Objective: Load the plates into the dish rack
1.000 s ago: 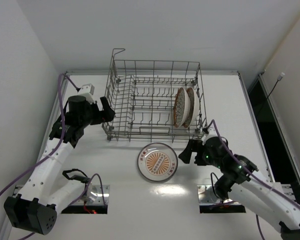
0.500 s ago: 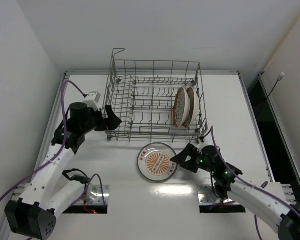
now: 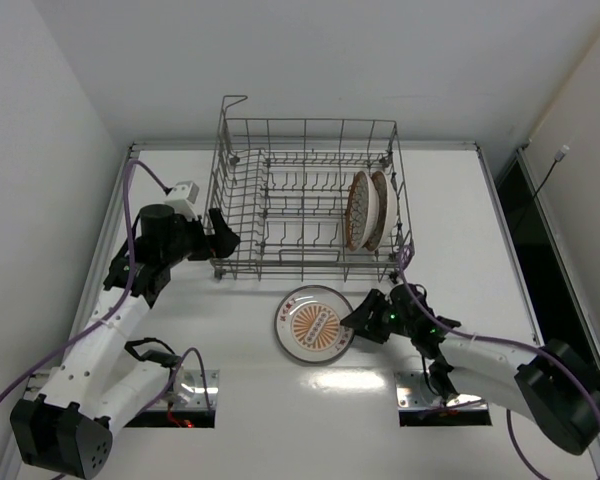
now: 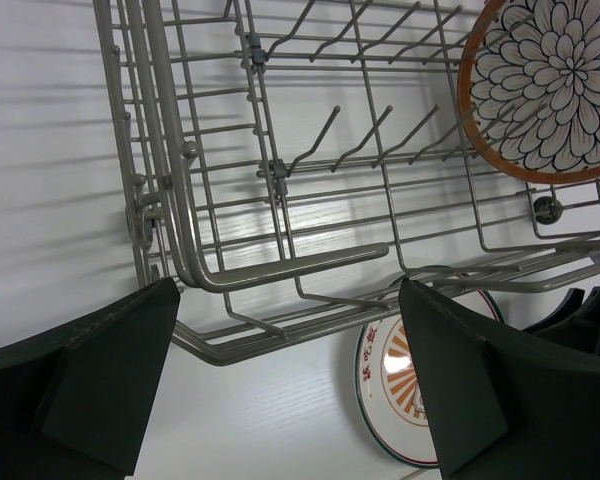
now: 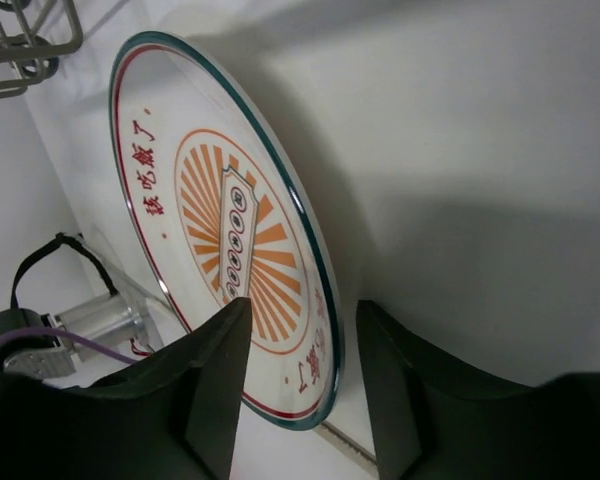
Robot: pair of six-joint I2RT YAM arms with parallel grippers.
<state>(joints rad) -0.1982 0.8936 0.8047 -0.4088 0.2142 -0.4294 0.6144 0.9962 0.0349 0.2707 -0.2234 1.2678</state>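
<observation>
The sunburst plate (image 3: 314, 323) lies flat on the white table in front of the dish rack (image 3: 280, 262). My right gripper (image 3: 358, 320) sits low at the plate's right edge. In the right wrist view its jaws (image 5: 302, 305) straddle the rim of the plate (image 5: 230, 250), one finger over the face and one outside, with a sliver of table still showing beside the rim. Two brown-rimmed plates (image 3: 360, 212) (image 3: 382, 205) stand upright in the rack's right end. My left gripper (image 3: 223, 232) is open and empty at the rack's front left corner (image 4: 280, 265).
A tall handle loop (image 3: 235, 100) rises from the rack's back left corner. The petal plate (image 4: 550, 80) and the sunburst plate (image 4: 400, 380) show through the rack wires in the left wrist view. Mounting plates (image 3: 170, 385) (image 3: 430, 390) sit at the near edge.
My right gripper dropped and slid left to the sunburst plate's rim, and its jaws narrowed around it. My left gripper shifted slightly toward the rack's corner, still open.
</observation>
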